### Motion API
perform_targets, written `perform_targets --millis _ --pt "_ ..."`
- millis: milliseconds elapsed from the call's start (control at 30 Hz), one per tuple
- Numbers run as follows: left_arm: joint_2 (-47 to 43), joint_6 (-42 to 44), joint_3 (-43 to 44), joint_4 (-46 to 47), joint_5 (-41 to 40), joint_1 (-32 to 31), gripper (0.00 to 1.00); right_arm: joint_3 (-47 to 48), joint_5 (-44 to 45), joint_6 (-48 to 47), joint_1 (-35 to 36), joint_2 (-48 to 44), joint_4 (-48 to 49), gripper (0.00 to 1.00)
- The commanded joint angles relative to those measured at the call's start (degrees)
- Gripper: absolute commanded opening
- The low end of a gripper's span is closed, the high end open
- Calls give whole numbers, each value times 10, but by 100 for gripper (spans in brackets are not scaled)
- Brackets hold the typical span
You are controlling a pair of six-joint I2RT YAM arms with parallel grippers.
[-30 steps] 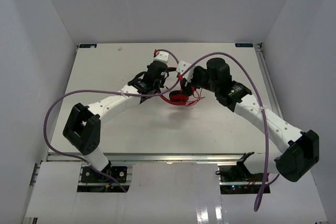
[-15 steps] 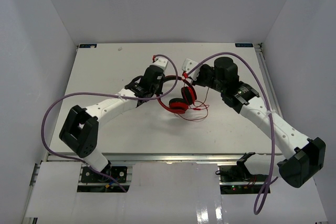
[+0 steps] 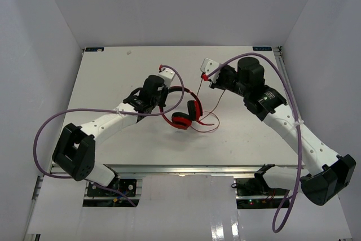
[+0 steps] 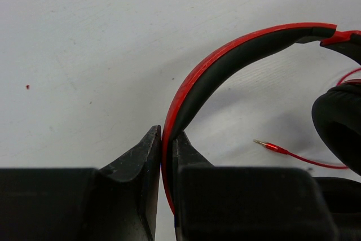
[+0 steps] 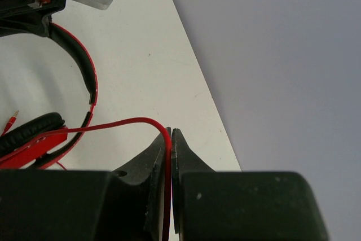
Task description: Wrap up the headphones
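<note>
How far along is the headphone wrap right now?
Done: left gripper, jaws shut, holds the red over-ear headphones by the headband; right gripper pinches their thin red cord. In hand: cord stretched out from the cups. Left: no turns visible around the headphones; gold-tipped plug is free.

The left arm and right arm were white shells with black joints, each trailing a thick purple cable. The left hand and right hand had scuffed black fingers.

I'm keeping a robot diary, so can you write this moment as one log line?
left gripper: shut on headband | right gripper: shut on cord | plug: free | wrap: not done
</note>
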Motion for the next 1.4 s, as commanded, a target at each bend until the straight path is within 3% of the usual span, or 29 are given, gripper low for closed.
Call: perform_targets --millis 0,33,100,200,267,533,600,767,900,1100,1367 --pt "-34 15 -3 27 -92 38 0 53 -100 7 -13 -11 -51 8" --pt "-34 12 -2 29 -101 50 0 60 -148 7 -15 -12 -79 9" --pt "-42 -21 1 40 -104 90 0 96 -342 -43 -16 -8 -172 9" --pt "-48 -56 21 50 -116 116 0 125 -496 -82 -16 4 -294 10" --pt "-47 -76 36 55 -114 133 0 133 -526 -90 -16 9 -325 10" --pt "-41 -140 76 64 -72 146 0 115 -427 -88 -17 2 -339 10" --pt "-43 -138 74 69 -34 148 0 106 -363 -76 -17 -9 -308 9" --pt "-53 -55 41 70 54 148 0 85 -134 -70 -23 -46 -214 8" --pt "-71 40 -9 65 68 148 0 123 -50 -65 -43 -49 -164 8" --pt "-116 91 -65 74 72 148 0 175 -24 -48 -89 -22 -105 8" --pt "-139 112 -90 57 260 133 0 194 -54 -12 -99 28 -31 8"
